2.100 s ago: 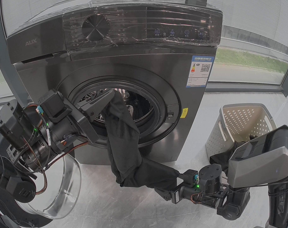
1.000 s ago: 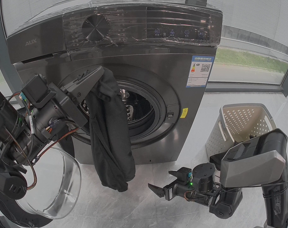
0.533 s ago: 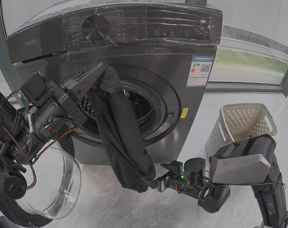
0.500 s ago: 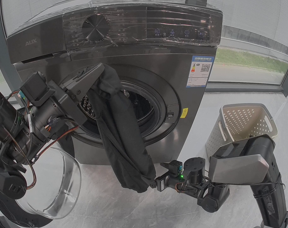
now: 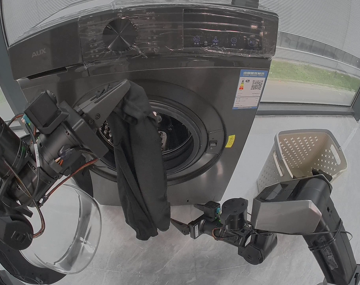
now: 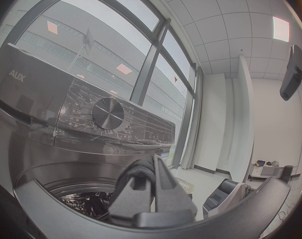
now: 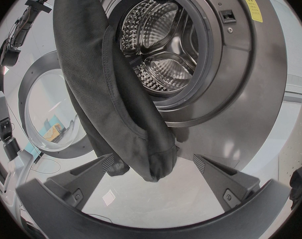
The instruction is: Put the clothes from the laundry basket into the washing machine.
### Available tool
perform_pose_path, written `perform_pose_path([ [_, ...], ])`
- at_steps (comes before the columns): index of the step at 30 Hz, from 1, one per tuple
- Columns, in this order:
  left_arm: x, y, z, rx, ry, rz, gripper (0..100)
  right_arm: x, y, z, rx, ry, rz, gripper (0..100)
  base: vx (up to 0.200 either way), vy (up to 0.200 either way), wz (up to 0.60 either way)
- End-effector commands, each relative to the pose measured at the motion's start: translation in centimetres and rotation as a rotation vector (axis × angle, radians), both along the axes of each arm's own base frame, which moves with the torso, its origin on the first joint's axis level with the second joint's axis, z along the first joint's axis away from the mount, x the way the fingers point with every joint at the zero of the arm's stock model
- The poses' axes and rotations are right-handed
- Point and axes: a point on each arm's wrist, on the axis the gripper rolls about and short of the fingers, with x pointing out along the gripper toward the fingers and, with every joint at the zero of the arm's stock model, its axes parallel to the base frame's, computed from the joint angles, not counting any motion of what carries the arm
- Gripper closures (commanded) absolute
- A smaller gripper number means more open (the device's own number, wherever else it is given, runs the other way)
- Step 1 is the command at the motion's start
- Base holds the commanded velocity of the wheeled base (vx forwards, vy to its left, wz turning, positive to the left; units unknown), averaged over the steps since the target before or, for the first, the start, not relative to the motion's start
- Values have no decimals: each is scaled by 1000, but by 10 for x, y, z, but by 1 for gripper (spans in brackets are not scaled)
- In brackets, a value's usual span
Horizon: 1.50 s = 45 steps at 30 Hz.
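L gripper [image 5: 124,91] clamped on top end of dark garment [image 5: 138,167], at upper-left rim of washing machine [image 5: 211,99] opening. Long axis vertical, btm end low, in front of opening. R gripper [image 5: 184,214] wide open, empty, just right of btm end; prob nearest for lifting it in.

The garment [image 5: 142,167] is plain black, with a fine mesh weave on one face. The washer [image 5: 211,99] is dark metallic grey. Its drum [image 7: 157,60] is bright silver, dotted with rows of small holes. Its label [image 5: 250,88] is blue and white, and its sticker [image 5: 230,141] is yellow. The basket [image 5: 306,149] is cream, patterned with cross-shaped cut-outs. The floor [image 5: 148,258] is pale grey, faintly marbled.
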Motion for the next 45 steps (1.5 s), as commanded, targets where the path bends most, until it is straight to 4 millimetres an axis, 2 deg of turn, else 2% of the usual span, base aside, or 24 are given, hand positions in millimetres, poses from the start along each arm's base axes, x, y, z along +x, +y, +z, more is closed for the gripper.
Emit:
perform_pose_path([
  [1, 0, 0, 0, -1, -2, 0, 100, -2, 6, -4, -5, 7, 17, 0, 0, 0, 0],
  [10, 0, 1, 1, -3, -3, 4, 100, -10, 22, -1, 20, 7, 87, 0, 0, 0, 0],
  [16, -1, 1, 2, -6, -8, 1, 100, 2, 33, -6, 32, -1, 86, 0, 0, 0, 0],
  [21, -4, 3, 5, -11, -16, 1, 100, 20, 41, -17, 43, -18, 61, 0, 0, 0, 0],
  [22, -4, 3, 5, -11, -16, 1, 100, 20, 41, -18, 44, -19, 61, 100, 0, 0, 0],
  [29, -4, 3, 4, -10, -15, 6, 100, 24, 40, -19, 52, -33, 52, 100, 0, 0, 0],
  [30, -2, 5, 2, -4, -9, 9, 100, 21, 33, -17, 48, -31, 43, 100, 0, 0, 0],
  [33, -2, 5, 0, 0, -3, 9, 100, 17, 30, -9, 52, -42, 44, 100, 0, 0, 0],
  [34, -1, 4, 0, 1, -2, 9, 100, 14, 26, 2, 59, -51, 44, 100, 0, 0, 0],
  [36, -1, 4, 0, 1, -1, 9, 100, 9, 23, 9, 55, -46, 44, 100, 0, 0, 0],
  [42, -1, 4, 0, 2, 0, 8, 100, 5, 21, 10, 53, -45, 46, 100, 0, 0, 0],
  [43, -1, 4, 0, 2, 0, 8, 100, 5, 21, 9, 52, -42, 47, 0, 0, 0, 0],
  [45, -2, 4, 0, 0, -1, 7, 100, 5, 23, 7, 53, -46, 44, 0, 0, 0, 0],
])
